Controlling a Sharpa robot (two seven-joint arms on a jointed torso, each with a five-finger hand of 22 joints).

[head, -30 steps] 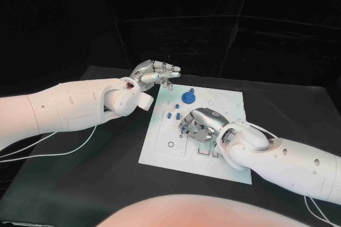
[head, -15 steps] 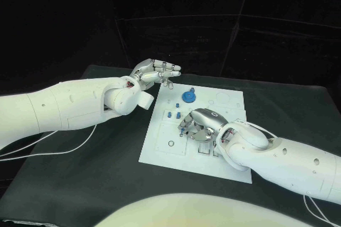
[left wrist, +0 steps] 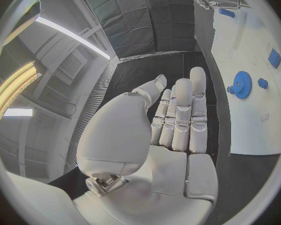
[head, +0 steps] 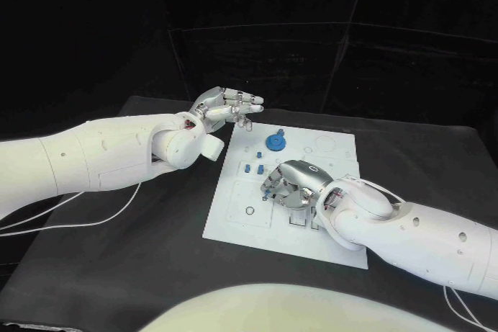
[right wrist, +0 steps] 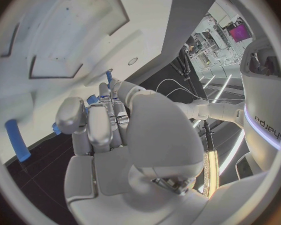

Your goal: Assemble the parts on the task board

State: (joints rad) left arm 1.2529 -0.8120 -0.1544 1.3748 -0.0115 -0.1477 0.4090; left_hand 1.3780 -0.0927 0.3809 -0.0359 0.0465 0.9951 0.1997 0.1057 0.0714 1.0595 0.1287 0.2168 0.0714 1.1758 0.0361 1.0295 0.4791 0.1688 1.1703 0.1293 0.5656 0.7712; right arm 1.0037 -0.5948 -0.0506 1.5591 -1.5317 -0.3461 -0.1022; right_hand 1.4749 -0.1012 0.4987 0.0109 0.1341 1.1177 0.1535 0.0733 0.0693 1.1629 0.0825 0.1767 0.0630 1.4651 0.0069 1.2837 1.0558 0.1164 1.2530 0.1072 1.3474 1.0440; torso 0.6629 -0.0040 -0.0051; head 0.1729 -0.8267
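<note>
A: Right hand (head: 293, 182) down on middle of task board (head: 237, 220), fingers curled over small blue parts. Pinching one? Blue bits visible between fingertips (right wrist: 100, 99) in right wrist view, but cannot tell if actually gripped or just touched.

B: Agreed, cannot tell. Left hand (head: 223, 105) hovering off far-left corner of board, fingers straight and close together, holding nothing. Not touching board.

A: Other parts: blue gear (head: 275, 142) standing at far side of board, well apart from right hand. Row of small blue pegs (head: 250, 168) just left of right hand. Another blue peg (right wrist: 13, 139) standing on board in right wrist view.

B: Step in hand, judged: picking or seating a small peg mid-board. Advice: keep pinch low and upright, line up over hole before pressing, avoid sweeping neighbouring pegs with curled fingers.

A: Risk: peg tilting or slipping out. Left hand could press the board's far-left corner to stop sliding.
</note>
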